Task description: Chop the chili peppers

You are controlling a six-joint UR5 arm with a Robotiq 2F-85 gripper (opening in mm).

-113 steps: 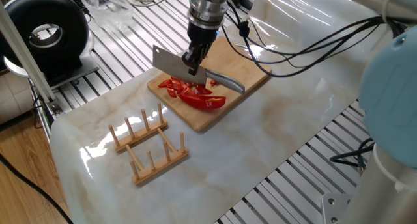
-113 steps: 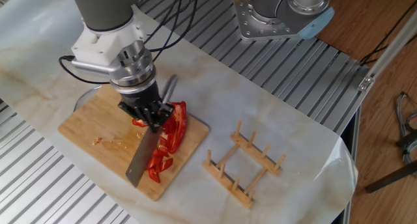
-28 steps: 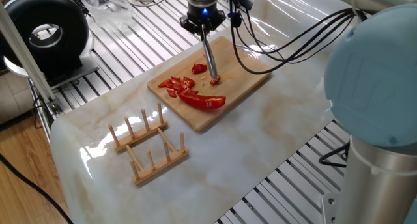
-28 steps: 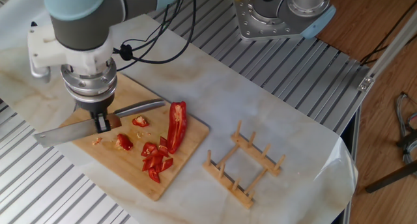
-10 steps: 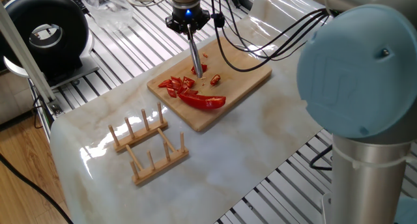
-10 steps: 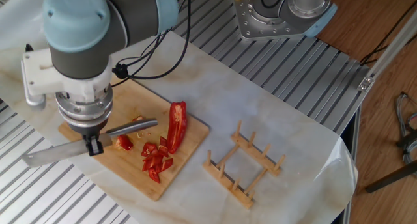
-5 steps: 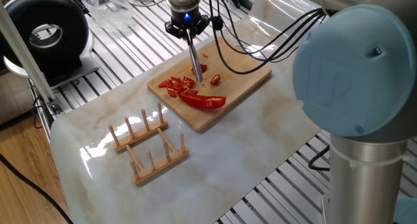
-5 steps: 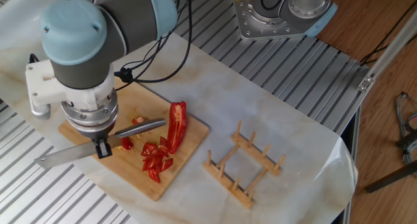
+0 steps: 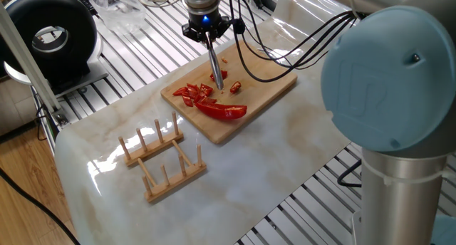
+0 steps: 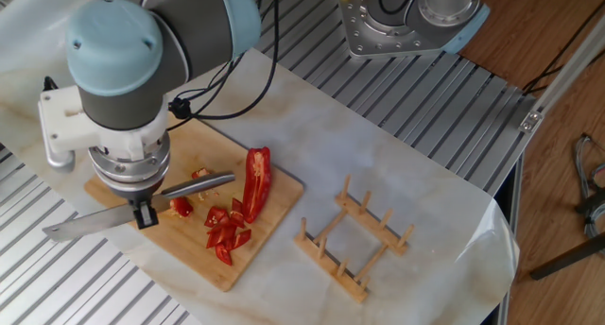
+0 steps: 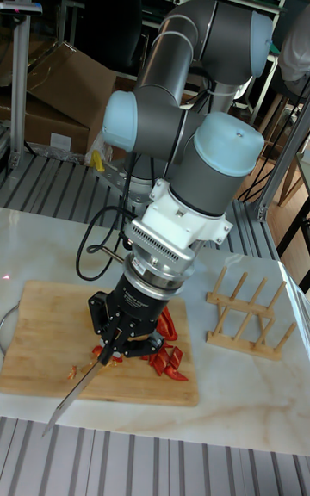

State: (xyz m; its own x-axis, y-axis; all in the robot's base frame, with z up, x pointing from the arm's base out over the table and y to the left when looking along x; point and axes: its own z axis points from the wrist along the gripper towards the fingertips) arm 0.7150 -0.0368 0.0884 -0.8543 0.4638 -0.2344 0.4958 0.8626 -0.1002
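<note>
We find the chili peppers [image 10: 242, 195] on the cutting board [image 10: 123, 188]: one long, glossy red half [image 9: 226, 111] lies along the board's edge nearest the wooden rack [image 10: 354, 235], and a cluster of small red cut bits [image 10: 225, 233] sits just beside its tapered end. Further loose pieces [image 9: 235, 87] lie toward the middle of the board. Compared with half a second ago, the peppers have not shifted; the knife [image 10: 90, 221] has swung slightly, its blade tip now reaching a little farther past the board's edge away from the rack, and the gripper [image 10: 143, 212] has moved only marginally over the board.

The gripper is clenched on the knife at the junction of blade and handle. The metal handle [image 10: 199, 183] points toward the long pepper half, its end close to it; whether the two touch we cannot tell. In the tall fixed view the blade [image 11: 77, 387] slopes downward, away from the rack and beyond the board's front edge.

The board is rectangular, light bamboo with visible grain, and lies on a pale marbled sheet [image 10: 378, 164] with a glossy finish. The rack is bare light wood: two parallel rails carrying upright pegs. It stands on the sheet near the board, not touching it. Ribbed aluminium table [image 10: 312, 42] slats surround the sheet.
</note>
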